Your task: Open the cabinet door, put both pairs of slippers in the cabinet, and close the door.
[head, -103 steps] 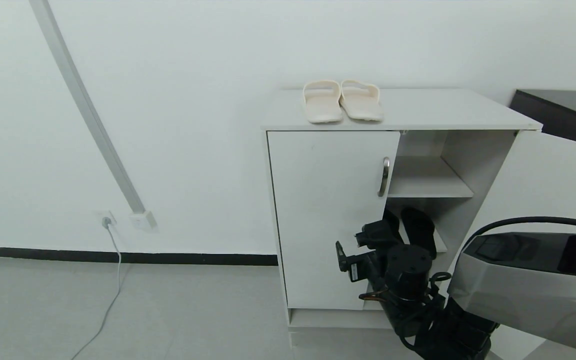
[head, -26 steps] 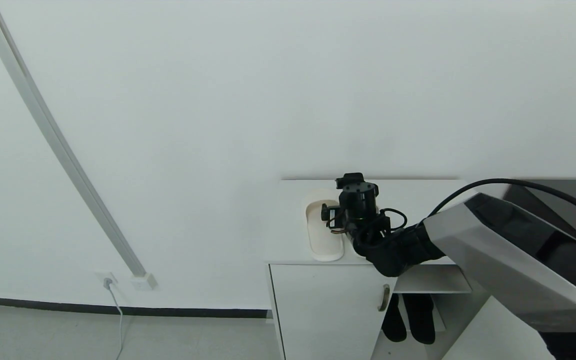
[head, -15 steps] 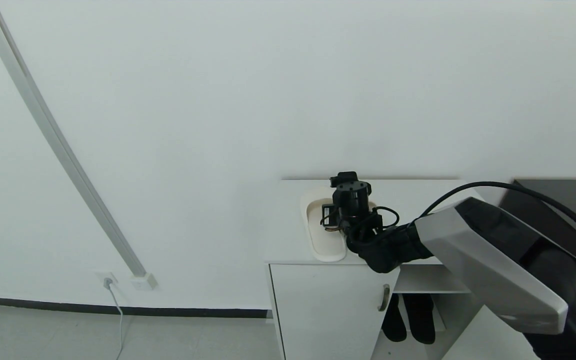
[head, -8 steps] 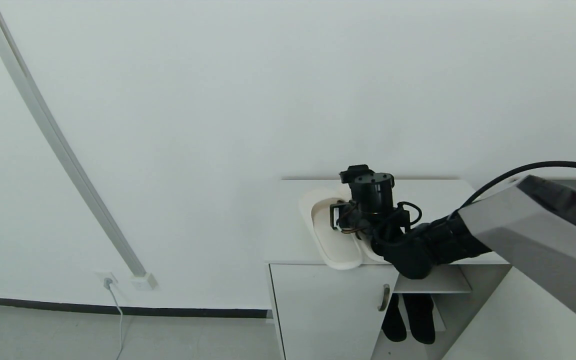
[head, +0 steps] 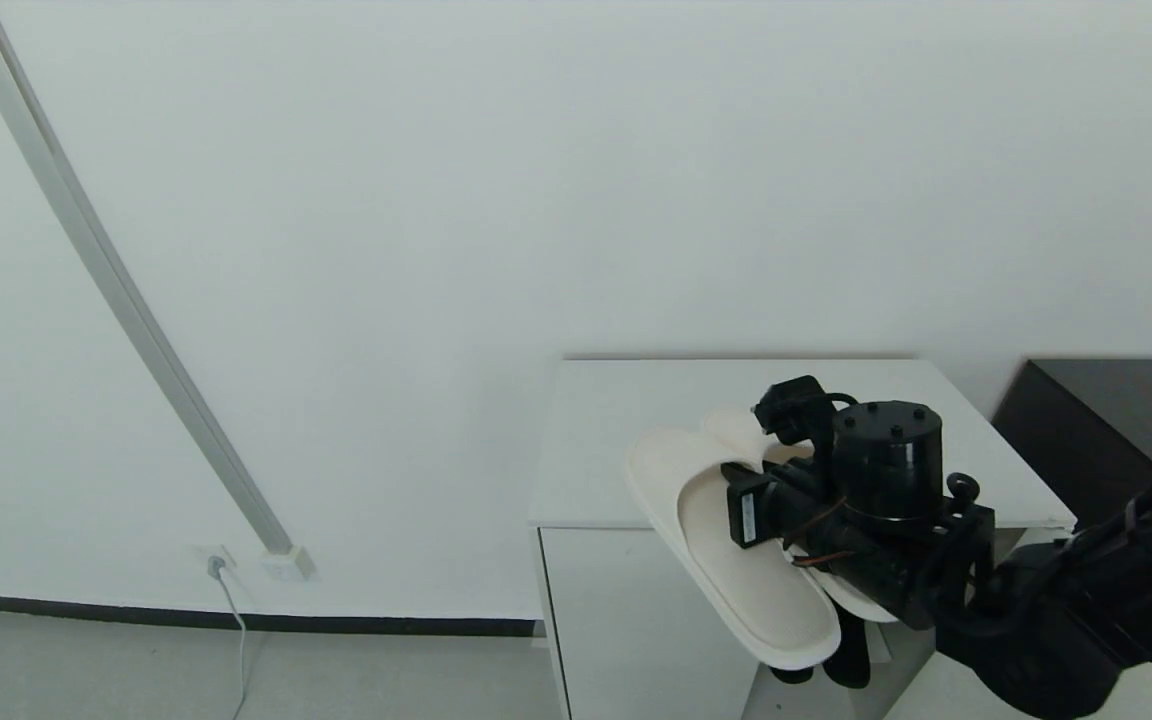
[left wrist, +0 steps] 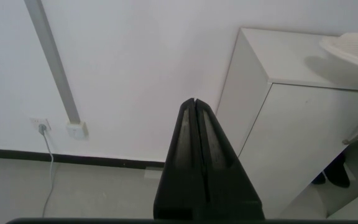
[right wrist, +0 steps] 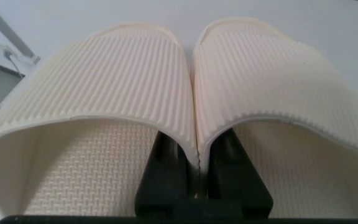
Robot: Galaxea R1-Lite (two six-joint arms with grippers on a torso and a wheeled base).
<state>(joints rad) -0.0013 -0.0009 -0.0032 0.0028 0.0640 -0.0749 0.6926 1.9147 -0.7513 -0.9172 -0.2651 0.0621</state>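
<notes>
- Right gripper (right wrist: 197, 177) pinches the adjoining straps of both cream slippers (head: 746, 560) and holds them tilted before the front edge of the cabinet (head: 616, 450) top.
- Left gripper (left wrist: 194, 112) has its fingers pressed together and holds nothing, apart from the cabinet.
- Black slippers (head: 851, 660) sit inside the cabinet.

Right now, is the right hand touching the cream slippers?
Touching. The right wrist view shows the right hand with one finger inside each of the cream slippers, pinching their adjoining straps together.

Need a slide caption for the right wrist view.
Right gripper shut on the adjoining straps of two cream ribbed rubber slippers, side by side.
</notes>
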